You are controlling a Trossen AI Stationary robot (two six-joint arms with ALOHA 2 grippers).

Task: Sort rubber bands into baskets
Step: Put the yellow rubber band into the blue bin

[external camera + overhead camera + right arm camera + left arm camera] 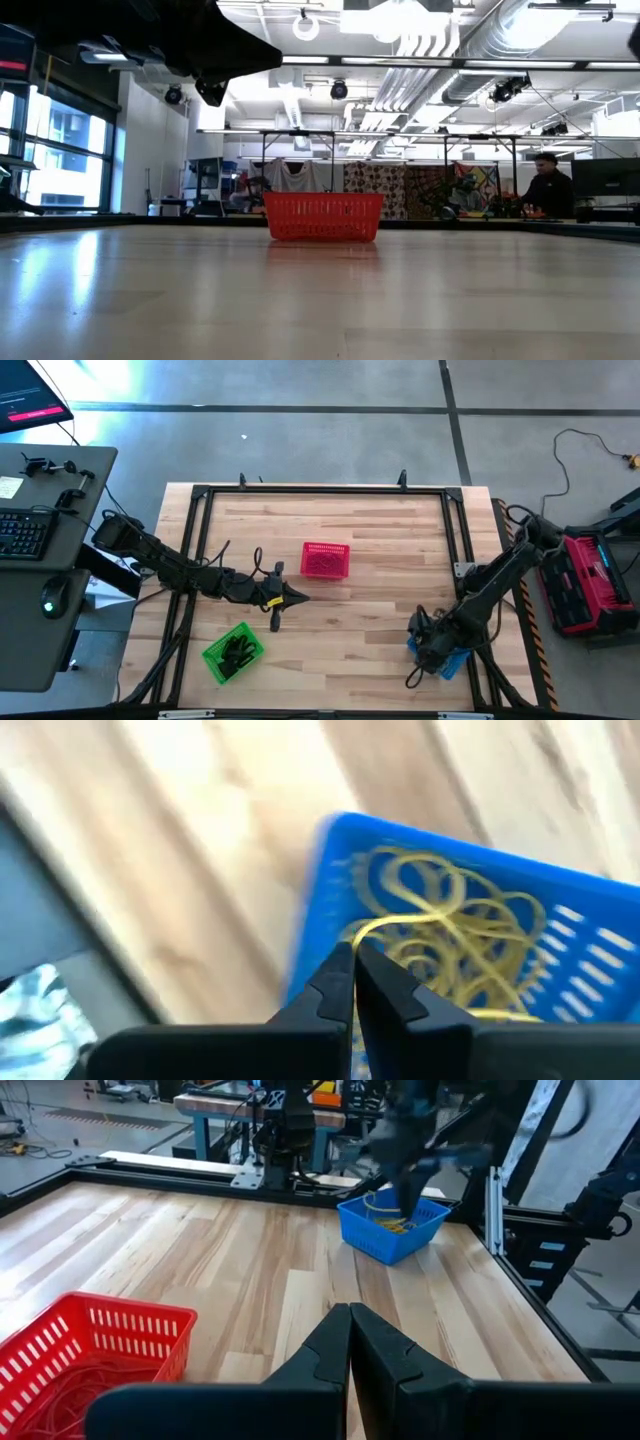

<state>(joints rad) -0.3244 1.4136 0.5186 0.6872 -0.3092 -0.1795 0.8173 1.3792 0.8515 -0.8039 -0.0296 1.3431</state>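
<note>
Right pincer (354, 952) closed on a yellow band (400, 925), directly over blue basket (330, 870); left pincer (350, 1315) closed, empty, mid-worktop.

The left hand (349, 1342) is hovering closed over the wooden tabletop (250, 1260). A red basket (95, 1342) holding reddish rubber bands (70, 1402) is sitting near it. Farther off, the right hand (412, 1192) is reaching into a blue basket (392, 1228) holding yellow bands (385, 1220).
</note>
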